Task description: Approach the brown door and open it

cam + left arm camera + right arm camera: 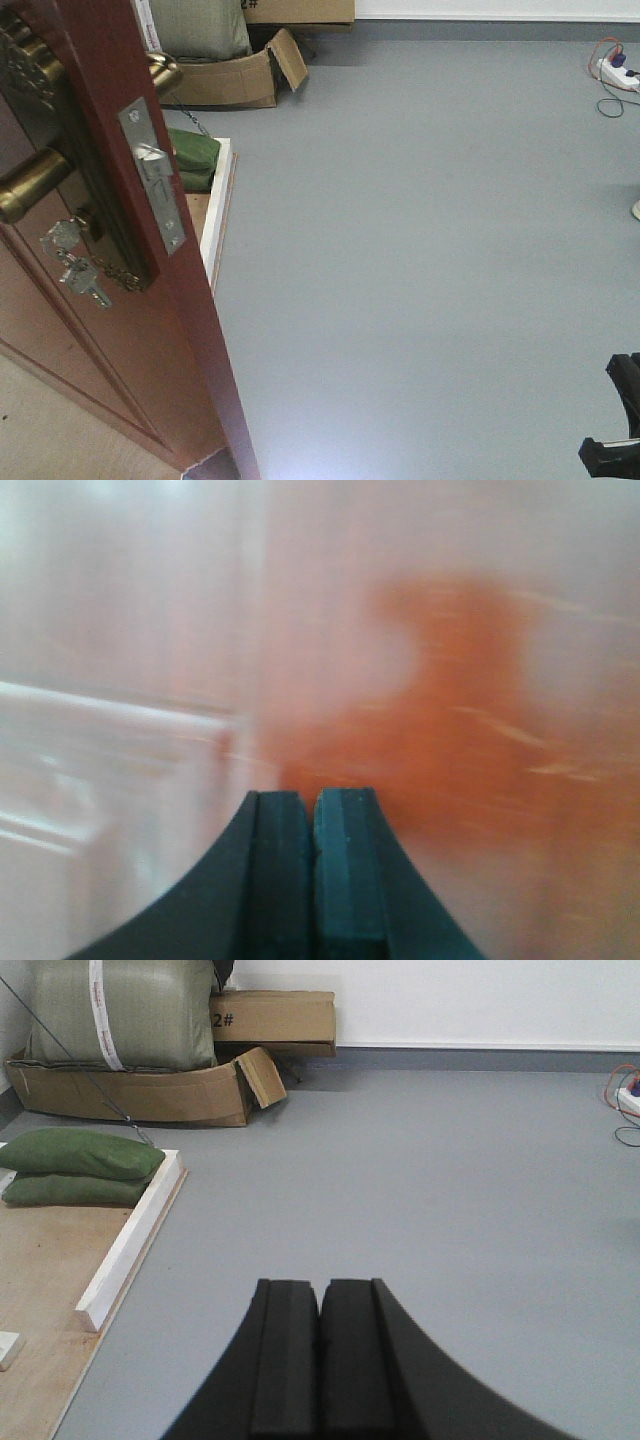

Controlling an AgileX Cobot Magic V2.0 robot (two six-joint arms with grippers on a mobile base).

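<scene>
Left gripper: black rubber jaws pressed together, nothing between them. It points straight at a blurred reddish-orange surface that fills the left wrist view; too blurred to identify.

Right gripper: jaws likewise together and empty. It is held level and low and aims out across the smooth grey floor.

Tall glossy reddish-brown panelled wooden door: at the left of the front view, close to the camera.
- Long axis upright, seen from above.
- Narrow latch edge faces the camera, with open floor to its right.
- Silver latch plate sits on that edge.
- One antique-brass lever handle projects from the near face, with a bunch of silver keys hanging below it.
- A second brass lever shows past the far face.

Beyond the door: white wooden base frame, two green sandbags stacked just inside it, and brown cardboard boxes by the wall.
</scene>
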